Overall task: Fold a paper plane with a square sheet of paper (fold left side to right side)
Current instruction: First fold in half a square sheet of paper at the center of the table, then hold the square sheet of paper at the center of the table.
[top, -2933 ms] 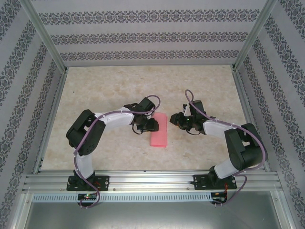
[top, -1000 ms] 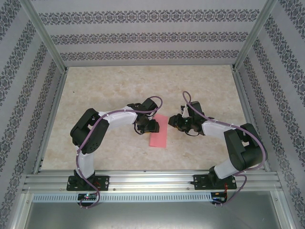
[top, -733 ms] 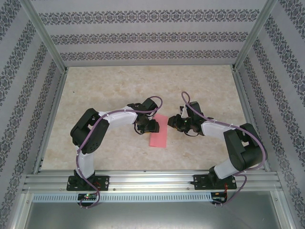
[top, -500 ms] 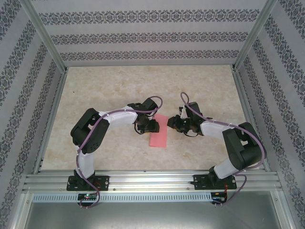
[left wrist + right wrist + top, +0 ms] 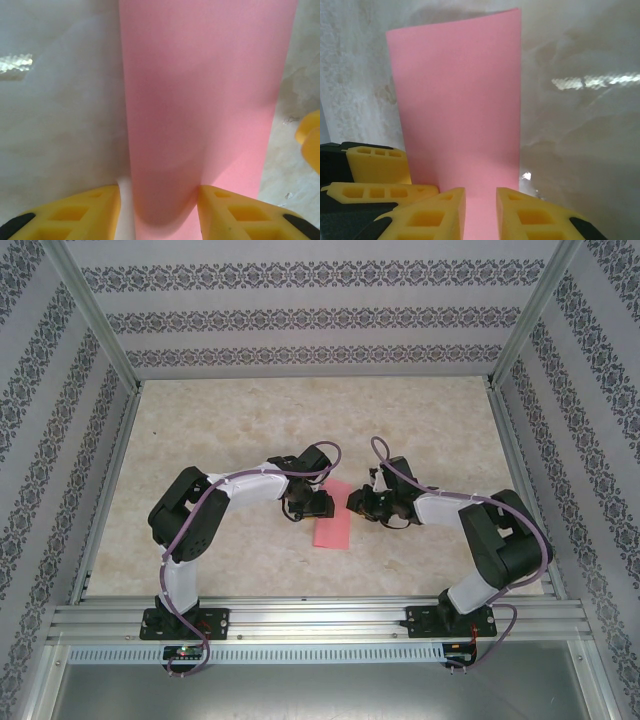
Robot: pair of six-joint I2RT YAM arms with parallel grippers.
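Newbie: Paper (image 5: 334, 524) check, anyone? Where's it sitting right now?

Regular: It's lying flat on the surface (image 5: 240, 420), about midway between the two arms, folded over into a narrow pink strip. From above, both arms are bending in toward its far half, one from each side.

Newbie: Is the left gripper (image 5: 160, 215) holding anything?

Regular: Not that I'm seeing. Its jaws are standing roughly halfway apart. In its wrist view the strip is running out from between them, with one jaw overlapping the paper's long edge. The paper is looking rounded and shadowed close to the jaws, and I can't tell if it's creased there.

Newbie: And the right gripper (image 5: 480, 212)?

Regular: Its jaws are sitting only a narrow slit apart, right over the strip's middle part, with pink showing through the slit. It isn't clamping anything, as far as I can see. The left gripper's yellow jaw is poking in just beside it, at the paper's long edge. I can't tell if it's touching.
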